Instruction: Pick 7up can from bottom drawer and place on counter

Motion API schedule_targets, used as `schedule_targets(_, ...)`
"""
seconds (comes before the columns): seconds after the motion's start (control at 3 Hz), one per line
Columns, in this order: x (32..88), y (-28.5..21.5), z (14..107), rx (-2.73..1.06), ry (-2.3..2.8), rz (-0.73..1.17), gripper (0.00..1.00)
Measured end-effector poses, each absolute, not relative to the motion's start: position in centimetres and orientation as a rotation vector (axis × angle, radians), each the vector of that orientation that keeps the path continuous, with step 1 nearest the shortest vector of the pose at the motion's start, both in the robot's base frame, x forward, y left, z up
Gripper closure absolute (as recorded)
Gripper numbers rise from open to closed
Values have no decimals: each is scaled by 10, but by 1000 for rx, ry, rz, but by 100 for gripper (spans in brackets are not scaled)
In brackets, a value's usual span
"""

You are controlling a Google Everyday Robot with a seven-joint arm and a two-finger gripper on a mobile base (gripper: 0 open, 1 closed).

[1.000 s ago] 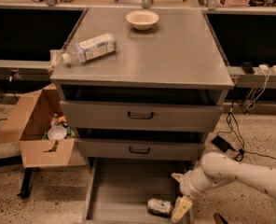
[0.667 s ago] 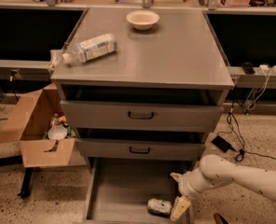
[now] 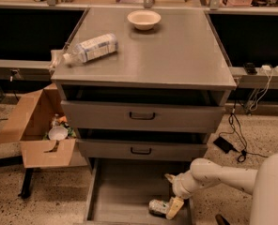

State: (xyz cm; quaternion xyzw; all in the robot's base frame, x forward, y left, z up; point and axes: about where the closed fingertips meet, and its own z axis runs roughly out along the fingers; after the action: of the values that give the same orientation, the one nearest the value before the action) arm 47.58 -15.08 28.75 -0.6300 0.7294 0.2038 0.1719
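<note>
The 7up can [image 3: 158, 206] lies on its side on the floor of the pulled-out bottom drawer [image 3: 122, 191], near its front right corner. My gripper [image 3: 172, 193] is down in the drawer just right of the can. It is open, with one yellowish fingertip [image 3: 175, 207] touching or almost touching the can's right end and the other fingertip [image 3: 169, 177] further back. The can is not between the fingers. The grey counter [image 3: 181, 55] is the top of the cabinet above.
A clear plastic bottle [image 3: 89, 49] lies on the counter's left side and a white bowl [image 3: 143, 18] stands at its back. The two upper drawers [image 3: 141, 116] stick out slightly. An open cardboard box [image 3: 35, 125] sits on the floor to the left. Cables [image 3: 235, 125] run to the right.
The gripper has edged slightly left toward the can. The can has not moved.
</note>
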Motion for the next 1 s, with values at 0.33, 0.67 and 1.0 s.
schedule_targets(0.33,487,-149,250,-1804,2054,607,0)
schedule_targets(0.67,495,-149,219,-1797,2052,639,0)
schedule_targets(1.0,503,-150,197,-1768,2047,673,0)
